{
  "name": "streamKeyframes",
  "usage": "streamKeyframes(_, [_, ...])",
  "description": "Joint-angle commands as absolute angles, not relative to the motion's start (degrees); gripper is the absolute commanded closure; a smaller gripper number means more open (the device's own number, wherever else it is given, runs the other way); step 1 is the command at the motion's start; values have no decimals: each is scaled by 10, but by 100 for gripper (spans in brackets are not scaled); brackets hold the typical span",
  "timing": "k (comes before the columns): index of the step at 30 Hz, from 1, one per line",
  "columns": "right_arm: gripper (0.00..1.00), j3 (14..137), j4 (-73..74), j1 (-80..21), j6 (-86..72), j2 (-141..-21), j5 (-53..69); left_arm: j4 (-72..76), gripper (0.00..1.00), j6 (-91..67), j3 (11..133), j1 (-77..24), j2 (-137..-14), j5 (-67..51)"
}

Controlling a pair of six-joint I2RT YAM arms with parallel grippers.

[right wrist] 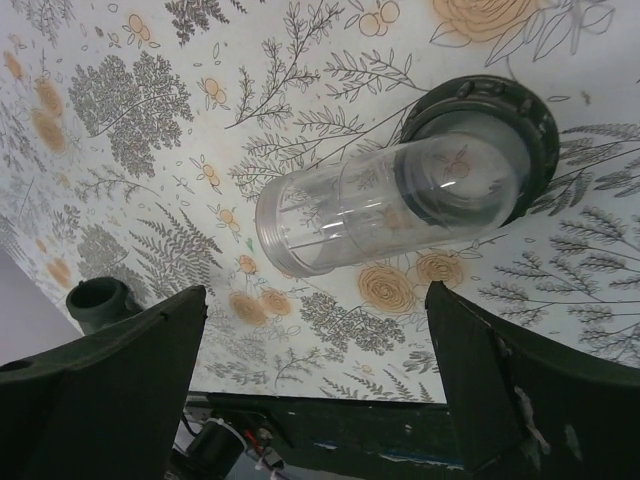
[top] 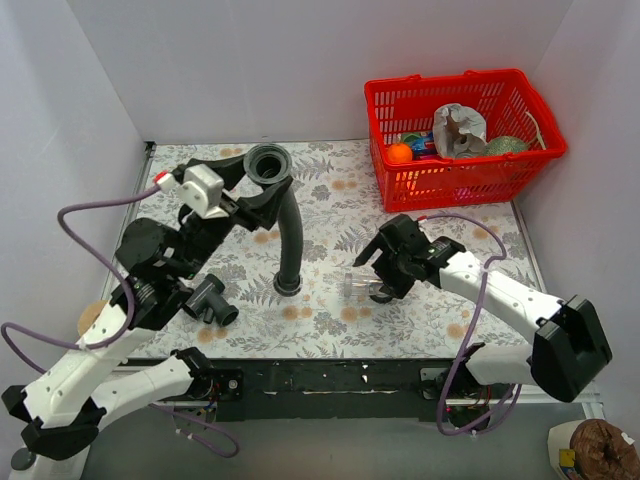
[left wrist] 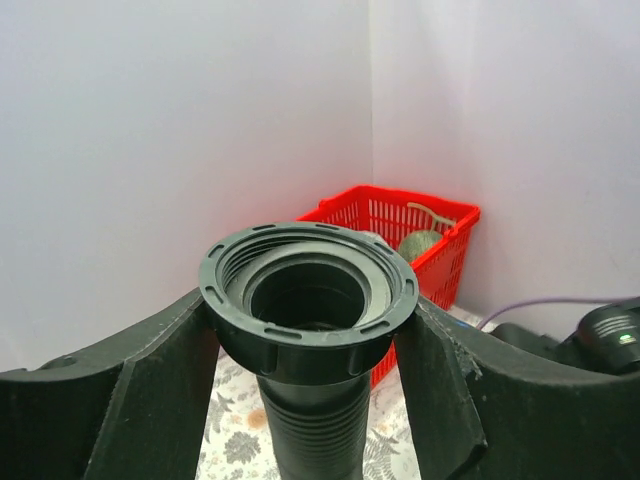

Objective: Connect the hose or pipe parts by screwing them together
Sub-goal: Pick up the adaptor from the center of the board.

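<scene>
The left tool (left wrist: 305,335) is clamped on the threaded collar (left wrist: 308,262) of the black ribbed hose (top: 291,235), held up at 11 o'clock of the worktop (top: 330,200). The hose's lower end hangs near the centre. The grey T-fitting (top: 208,298) sits at 8 o'clock, seemingly free. The right tool (right wrist: 315,298), fingers wide apart, hovers over a clear tube (right wrist: 370,205) at 5 o'clock.

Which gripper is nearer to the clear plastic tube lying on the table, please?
Right. The right gripper hangs open directly over the clear tube; the left gripper is across the table, clamped on the collar of the black hose.
</scene>
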State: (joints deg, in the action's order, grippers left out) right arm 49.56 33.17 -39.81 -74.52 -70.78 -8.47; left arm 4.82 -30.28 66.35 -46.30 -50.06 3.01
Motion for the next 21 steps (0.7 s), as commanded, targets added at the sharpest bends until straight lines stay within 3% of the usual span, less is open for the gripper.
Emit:
streamKeyframes(1, [2, 537, 301, -396, -808, -756, -41, 59, 100, -311, 639, -462, -431, 22])
streamKeyframes(7, [2, 551, 334, -391, -839, -850, -12, 54, 100, -309, 614, -462, -380, -17])
streamKeyframes(13, [2, 690, 518, -382, -800, -995, 11, 40, 100, -314, 605, -462, -350, -52])
streamKeyframes(21, [2, 626, 479, -399, -840, -964, -26, 25, 100, -323, 592, -462, -317, -85])
